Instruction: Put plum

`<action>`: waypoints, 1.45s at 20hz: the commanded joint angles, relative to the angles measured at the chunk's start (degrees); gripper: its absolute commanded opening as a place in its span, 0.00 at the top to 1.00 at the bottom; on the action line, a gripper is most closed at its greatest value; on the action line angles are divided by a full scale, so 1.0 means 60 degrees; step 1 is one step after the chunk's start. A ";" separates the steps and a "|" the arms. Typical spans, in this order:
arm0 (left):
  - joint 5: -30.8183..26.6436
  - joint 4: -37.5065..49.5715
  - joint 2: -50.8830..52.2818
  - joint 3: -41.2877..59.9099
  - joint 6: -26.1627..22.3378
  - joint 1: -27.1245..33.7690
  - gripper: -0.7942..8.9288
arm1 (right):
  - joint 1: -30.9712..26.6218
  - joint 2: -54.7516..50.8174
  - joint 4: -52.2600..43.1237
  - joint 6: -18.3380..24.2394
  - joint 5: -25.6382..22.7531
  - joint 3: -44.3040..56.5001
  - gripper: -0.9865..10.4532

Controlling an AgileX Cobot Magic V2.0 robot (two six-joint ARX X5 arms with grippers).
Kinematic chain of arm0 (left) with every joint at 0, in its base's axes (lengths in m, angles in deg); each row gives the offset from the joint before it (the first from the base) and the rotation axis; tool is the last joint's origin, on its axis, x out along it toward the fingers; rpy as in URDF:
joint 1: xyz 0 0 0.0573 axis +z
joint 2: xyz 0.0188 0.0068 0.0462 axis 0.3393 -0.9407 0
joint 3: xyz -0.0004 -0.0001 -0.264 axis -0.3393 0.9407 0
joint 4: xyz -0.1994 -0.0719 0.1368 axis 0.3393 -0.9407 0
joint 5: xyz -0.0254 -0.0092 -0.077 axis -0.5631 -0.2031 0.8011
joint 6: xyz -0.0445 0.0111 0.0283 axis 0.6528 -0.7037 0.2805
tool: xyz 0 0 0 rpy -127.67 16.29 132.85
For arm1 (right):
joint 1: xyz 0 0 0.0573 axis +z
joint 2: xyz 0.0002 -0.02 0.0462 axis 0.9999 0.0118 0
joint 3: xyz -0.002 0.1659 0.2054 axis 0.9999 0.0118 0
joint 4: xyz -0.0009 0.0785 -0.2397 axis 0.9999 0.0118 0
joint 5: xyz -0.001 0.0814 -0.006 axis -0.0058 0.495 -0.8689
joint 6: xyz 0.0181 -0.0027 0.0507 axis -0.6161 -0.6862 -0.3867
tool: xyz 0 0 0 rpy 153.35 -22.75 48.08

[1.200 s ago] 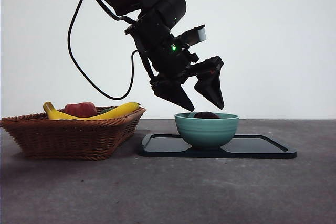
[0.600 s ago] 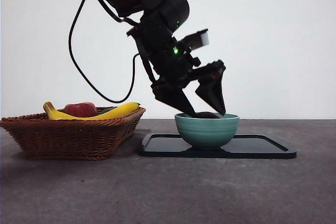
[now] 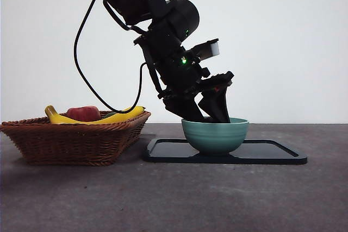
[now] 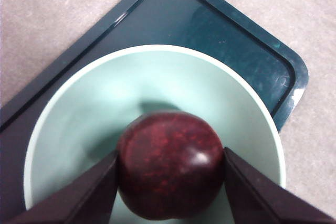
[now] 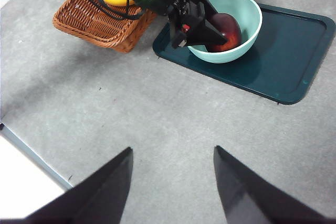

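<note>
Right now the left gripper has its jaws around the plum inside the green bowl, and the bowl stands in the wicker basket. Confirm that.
Not quite. The green bowl stands on the dark tray, beside the wicker basket, not in it; the front view shows this. The rest holds: the left gripper has its jaws around the plum inside the bowl.

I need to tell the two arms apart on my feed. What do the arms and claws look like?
The left arm is black and bulky with rounded joints, a loose black cable looping beside it, a small green light and a pale tab. The left claw has two black wedge-shaped jaws. The right claw shows the same black pointed jaws.
</note>
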 commanded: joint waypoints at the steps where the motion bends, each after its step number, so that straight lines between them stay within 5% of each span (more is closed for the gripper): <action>1: -0.0015 0.0007 -0.0197 -0.0321 -0.0087 -0.0095 0.73 | 0.0047 0.0055 -0.0066 -0.0084 -0.0040 -0.0047 0.70; 11: -0.0015 -0.0619 0.1727 -0.0892 0.0098 0.0076 0.73 | 0.0047 0.0055 -0.0062 -0.0084 -0.0036 -0.0047 0.70; 21: -0.0025 -0.3825 0.5770 -0.0816 0.0648 0.1647 0.72 | 0.0047 0.0051 -0.0025 -0.0025 -0.0033 -0.0047 0.70; 24: -0.0029 -0.4521 0.6652 -0.0328 0.0433 0.2233 0.72 | 0.0047 0.0051 -0.0025 -0.0018 -0.0033 -0.0047 0.70; 29: -0.0463 -0.3687 0.7741 0.2047 0.0430 0.3024 0.72 | 0.0047 0.0051 -0.0029 -0.0018 -0.0033 -0.0047 0.70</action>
